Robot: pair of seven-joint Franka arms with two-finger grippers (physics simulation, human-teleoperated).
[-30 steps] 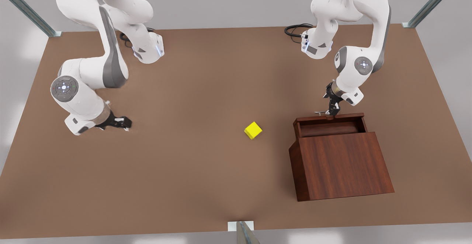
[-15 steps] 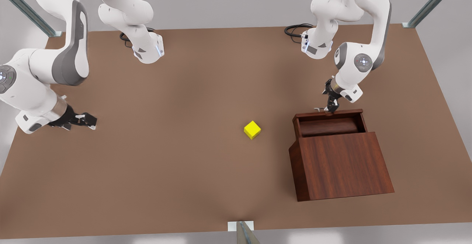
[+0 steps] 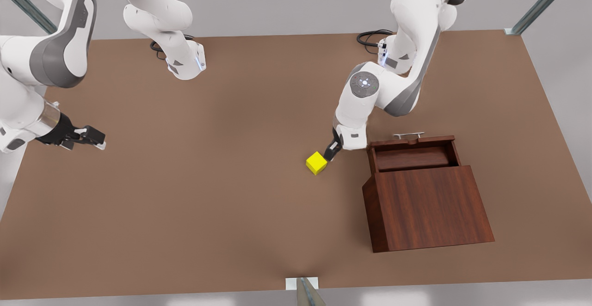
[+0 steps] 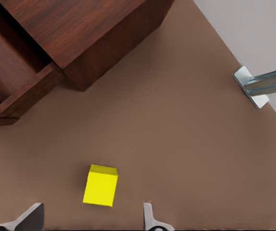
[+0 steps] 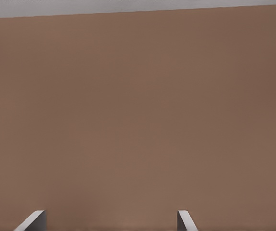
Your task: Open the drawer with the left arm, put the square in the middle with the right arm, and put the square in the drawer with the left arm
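- Since the earlier front views the left gripper (image 3: 331, 151) has left the drawer's handle (image 3: 408, 135) and swung across to the square (image 3: 317, 162); the right gripper (image 3: 88, 136) has drawn back toward the front view's left edge.
- The drawer (image 3: 414, 156) stands pulled out of the wooden box (image 3: 428, 206), its tray open to above — the opening step looks done.
- The square sits on the bare tabletop (image 3: 208, 204) near the middle, just to the front view's left of the box and apart from it; the centring step looks done too.
- In the front view the left gripper hangs at the square's far-right corner, very close above it; whether it touches I cannot tell. Its wrist view shows both pale fingertips (image 4: 30, 216) spread wide, the square (image 4: 100, 185) lying between their lines but a little ahead of them, not yet straddled.
- That offset is what the coming move turns on, I judge: the gripper needs a short advance toward the square and down before closing, and the cube's faces sit slightly turned against the finger line, so a small wrist twist may help.
- The left arm is by far the nearer; the drawer then lies a short carry to the front view's right.
- The right gripper waits well apart, high over bare table — its fingertips (image 5: 32, 219) spread wide, holding nothing.
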